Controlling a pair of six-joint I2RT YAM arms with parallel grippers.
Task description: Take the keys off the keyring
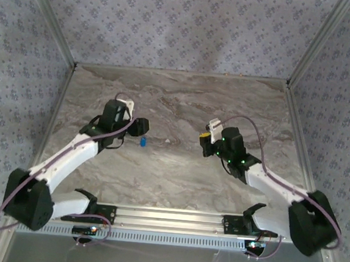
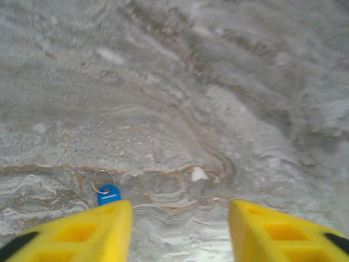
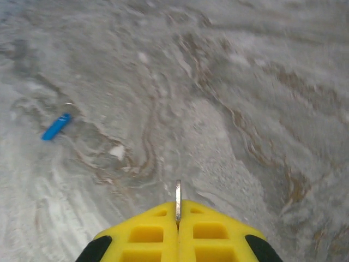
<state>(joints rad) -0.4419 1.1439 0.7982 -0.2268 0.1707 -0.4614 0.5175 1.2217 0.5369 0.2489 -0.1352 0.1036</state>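
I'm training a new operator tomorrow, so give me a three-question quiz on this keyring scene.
1. True or false: the left claw is open.
2. What does the right claw pinch? A) a blue tag; B) a thin metal piece; C) nothing.
3. Fill in: the blue tag lies on the table, nearer the ____ claw.
Key: 1 true; 2 B; 3 left.

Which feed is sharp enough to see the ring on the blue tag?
Left wrist: soft, but the keyring above the blue tag reads clearly. Right wrist: marble smeared, tag a blurry streak; the thin metal piece in the right claw is sharper. Top external: tag a tiny dot, ring too small to tell.
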